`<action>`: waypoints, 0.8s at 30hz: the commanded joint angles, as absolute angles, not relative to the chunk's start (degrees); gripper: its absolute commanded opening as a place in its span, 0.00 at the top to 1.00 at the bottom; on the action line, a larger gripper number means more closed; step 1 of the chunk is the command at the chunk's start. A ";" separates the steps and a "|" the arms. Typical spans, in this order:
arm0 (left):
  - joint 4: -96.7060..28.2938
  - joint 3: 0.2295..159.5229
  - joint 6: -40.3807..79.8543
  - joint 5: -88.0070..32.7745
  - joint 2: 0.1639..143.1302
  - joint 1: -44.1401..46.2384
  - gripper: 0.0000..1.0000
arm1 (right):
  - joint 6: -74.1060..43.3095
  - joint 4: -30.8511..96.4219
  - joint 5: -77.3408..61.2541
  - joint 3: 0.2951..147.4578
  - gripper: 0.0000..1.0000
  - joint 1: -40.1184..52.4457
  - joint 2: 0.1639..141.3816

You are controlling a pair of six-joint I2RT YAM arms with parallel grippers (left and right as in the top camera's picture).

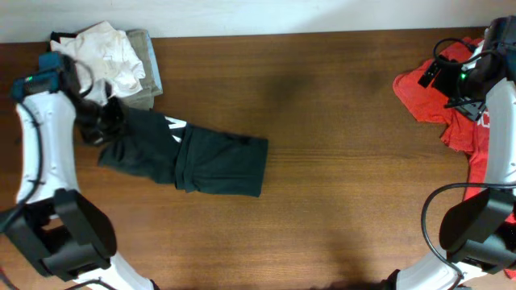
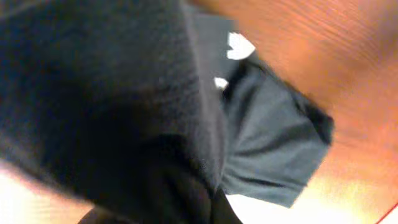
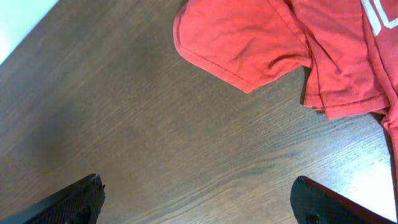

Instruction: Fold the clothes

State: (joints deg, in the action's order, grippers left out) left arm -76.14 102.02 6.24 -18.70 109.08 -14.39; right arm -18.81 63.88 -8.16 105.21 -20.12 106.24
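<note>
Overhead, we see one black T-shirt [image 1: 218, 161] bunched left of centre on the desk [image 1: 339, 177]. Its fabric half hides our left claw [image 1: 95, 121], which is closed on the shirt. Our right claw [image 3: 198, 182], spread wide apart, hovers near one red shirt [image 3: 249, 37], cut off at upper right.

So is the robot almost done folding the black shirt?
About halfway, I think. Done: the black shirt is already doubled into a long bundle. In hand: the left hand is at its bunched left end, gripping it. Left: that end needs folding flat. The right hand is open over bare wood beside the red shirt.
</note>
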 commanded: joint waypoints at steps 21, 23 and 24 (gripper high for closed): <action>-64.84 84.14 6.87 -21.34 110.04 17.56 0.98 | -18.26 63.88 -7.66 105.75 0.01 -20.29 106.13; -62.30 84.09 7.22 -22.98 110.04 18.37 0.81 | -18.26 63.88 -7.66 105.75 0.01 -20.27 106.13; -60.80 84.09 8.38 -22.94 110.06 18.87 0.81 | -18.26 63.88 -7.66 105.75 0.01 -20.27 106.13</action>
State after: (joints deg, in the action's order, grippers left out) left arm -63.51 84.58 6.55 -19.57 109.40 17.47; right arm -18.81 63.90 -8.16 105.21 -20.12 106.24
